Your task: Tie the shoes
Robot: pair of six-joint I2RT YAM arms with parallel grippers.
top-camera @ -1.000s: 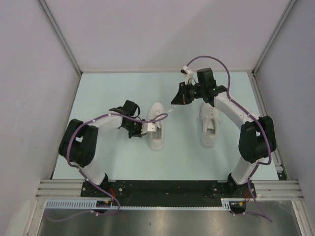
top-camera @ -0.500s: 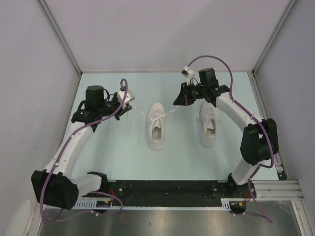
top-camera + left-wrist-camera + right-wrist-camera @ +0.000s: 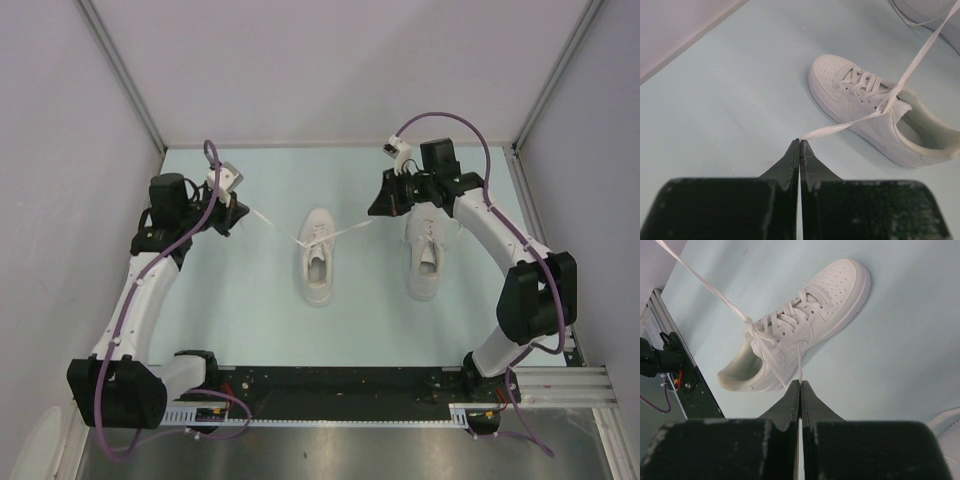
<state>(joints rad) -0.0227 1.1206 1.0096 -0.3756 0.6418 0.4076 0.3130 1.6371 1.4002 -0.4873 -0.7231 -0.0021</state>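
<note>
Left gripper (image 3: 799, 143) and right gripper (image 3: 800, 383) were each pinched tight on an end of the lace (image 3: 840, 126) of the middle shoe (image 3: 318, 258). The lace was stretched out both sides. The second shoe (image 3: 425, 255) sat near it, to the right. The lace looked thin, limp and slippery (the shoe is light and may drag), so it is best held near the tips.

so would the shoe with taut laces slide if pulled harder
Probably: the shoe lies unanchored on the smooth table. Its laces, taut to left gripper and right gripper, pull opposite ways, so uneven tension may twist it.
</note>
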